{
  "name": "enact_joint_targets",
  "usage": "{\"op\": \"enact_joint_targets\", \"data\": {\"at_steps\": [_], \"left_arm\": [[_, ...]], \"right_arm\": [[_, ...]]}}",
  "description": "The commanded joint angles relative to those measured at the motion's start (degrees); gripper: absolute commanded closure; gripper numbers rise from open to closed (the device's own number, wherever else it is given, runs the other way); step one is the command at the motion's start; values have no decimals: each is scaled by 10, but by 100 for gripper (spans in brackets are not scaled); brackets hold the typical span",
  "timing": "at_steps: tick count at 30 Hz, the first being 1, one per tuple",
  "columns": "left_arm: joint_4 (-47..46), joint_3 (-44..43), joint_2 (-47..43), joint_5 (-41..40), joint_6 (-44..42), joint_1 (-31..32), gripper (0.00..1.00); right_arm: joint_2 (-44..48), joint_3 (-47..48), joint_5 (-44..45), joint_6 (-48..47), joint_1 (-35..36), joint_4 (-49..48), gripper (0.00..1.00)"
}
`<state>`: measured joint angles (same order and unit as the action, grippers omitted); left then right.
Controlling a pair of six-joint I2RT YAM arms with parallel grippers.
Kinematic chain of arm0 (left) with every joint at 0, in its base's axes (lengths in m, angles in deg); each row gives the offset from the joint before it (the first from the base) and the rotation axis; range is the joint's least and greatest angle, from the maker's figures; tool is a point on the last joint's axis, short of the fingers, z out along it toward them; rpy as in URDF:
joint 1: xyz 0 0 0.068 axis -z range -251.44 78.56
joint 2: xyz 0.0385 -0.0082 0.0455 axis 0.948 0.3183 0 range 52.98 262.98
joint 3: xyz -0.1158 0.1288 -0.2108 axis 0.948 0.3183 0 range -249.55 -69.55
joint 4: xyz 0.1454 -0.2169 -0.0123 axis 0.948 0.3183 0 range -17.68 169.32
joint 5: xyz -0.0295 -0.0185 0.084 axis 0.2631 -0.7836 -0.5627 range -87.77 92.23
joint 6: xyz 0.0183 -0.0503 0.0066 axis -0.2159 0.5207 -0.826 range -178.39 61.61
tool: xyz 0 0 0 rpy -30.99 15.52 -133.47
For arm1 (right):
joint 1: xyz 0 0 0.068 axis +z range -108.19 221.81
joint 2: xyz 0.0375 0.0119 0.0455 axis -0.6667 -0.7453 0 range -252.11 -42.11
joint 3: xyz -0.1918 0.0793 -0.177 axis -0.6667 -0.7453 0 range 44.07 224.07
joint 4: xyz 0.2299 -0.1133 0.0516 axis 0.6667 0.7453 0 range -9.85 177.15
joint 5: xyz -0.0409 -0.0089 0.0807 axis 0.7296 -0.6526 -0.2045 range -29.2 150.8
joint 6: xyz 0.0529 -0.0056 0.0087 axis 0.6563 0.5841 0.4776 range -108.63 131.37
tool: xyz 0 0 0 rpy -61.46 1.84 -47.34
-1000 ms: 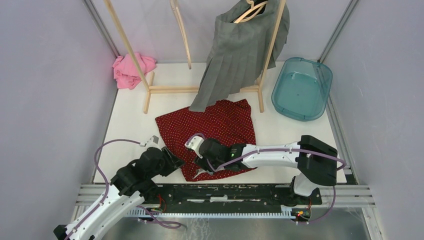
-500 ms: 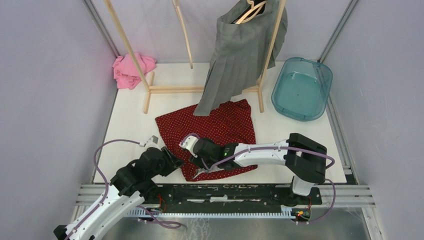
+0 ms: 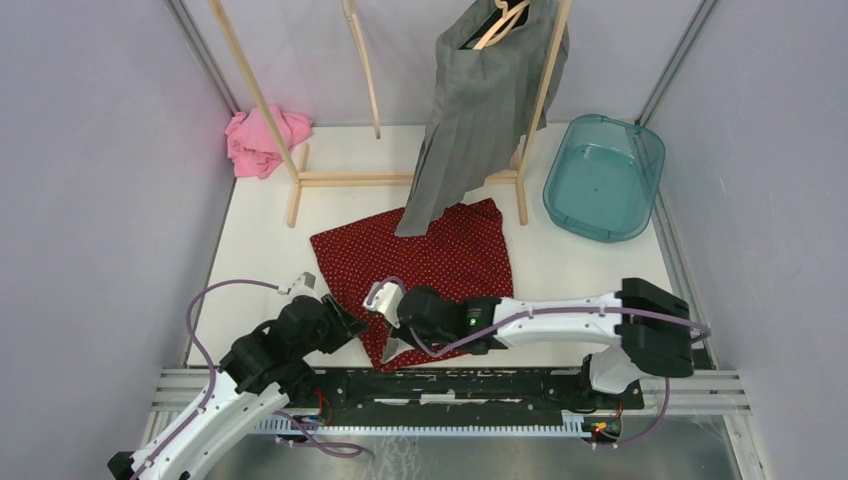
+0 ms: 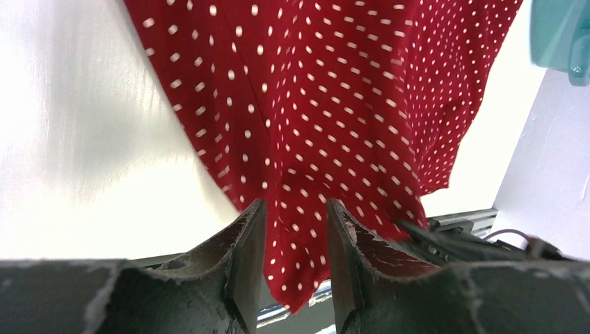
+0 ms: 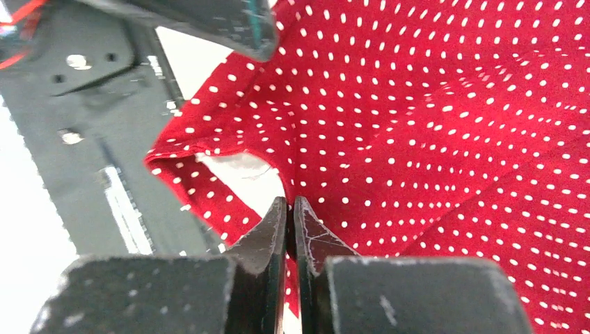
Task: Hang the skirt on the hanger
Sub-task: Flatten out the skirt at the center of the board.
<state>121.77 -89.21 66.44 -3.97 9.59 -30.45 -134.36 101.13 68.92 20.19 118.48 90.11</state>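
The red skirt [image 3: 440, 255] with white dots lies spread on the white table, its near corner at the front edge. My right gripper [image 3: 394, 343] is shut on that near edge; in the right wrist view the fingers [image 5: 289, 203] pinch a fold of the skirt [image 5: 431, 104]. My left gripper [image 3: 345, 325] sits at the skirt's near left side. Its jaws [image 4: 296, 209] stand apart, with creased red cloth [image 4: 334, 90] showing between them. A wooden hanger [image 3: 497, 22] hangs on the rack at the back, carrying a grey pleated skirt [image 3: 475, 110].
The wooden rack [image 3: 400, 178] stands across the back of the table. A pink cloth [image 3: 262, 140] lies at the back left and a teal tub [image 3: 605, 175] at the back right. The black rail [image 5: 104, 139] runs along the near edge.
My right gripper has closed on the skirt's near edge, and its arm has shifted a little. The grey skirt has swung on the hanger. The left arm has not moved.
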Motion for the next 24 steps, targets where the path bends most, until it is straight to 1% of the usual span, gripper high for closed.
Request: {"op": "enact_joint_targets", "data": {"at_steps": [1, 4, 10, 11, 14, 16, 20, 22, 24], "left_arm": [[-7, -18, 2, -21, 24, 1, 57], [-9, -22, 8, -24, 22, 1, 57], [-19, -24, 21, -23, 20, 1, 57], [-19, -25, 23, -22, 19, 2, 57], [-19, -29, 27, -24, 15, 1, 57], [-19, -31, 29, -23, 14, 1, 57], [-20, -31, 33, -21, 14, 1, 57], [-24, -30, 34, -19, 12, 1, 57], [-27, -30, 35, -17, 13, 1, 57]], "right_arm": [[92, -24, 7, -1, 34, -11, 91], [107, -35, -10, 14, 51, 17, 90], [70, -63, 24, 61, 82, 39, 89], [62, -69, 26, 72, 82, 37, 87], [53, -85, 36, 103, 83, 40, 64], [73, -90, 54, 121, 83, 52, 54], [148, -100, 72, 135, 82, 78, 37], [172, -96, 90, 139, 79, 98, 33], [180, -91, 89, 139, 70, 115, 33]]}}
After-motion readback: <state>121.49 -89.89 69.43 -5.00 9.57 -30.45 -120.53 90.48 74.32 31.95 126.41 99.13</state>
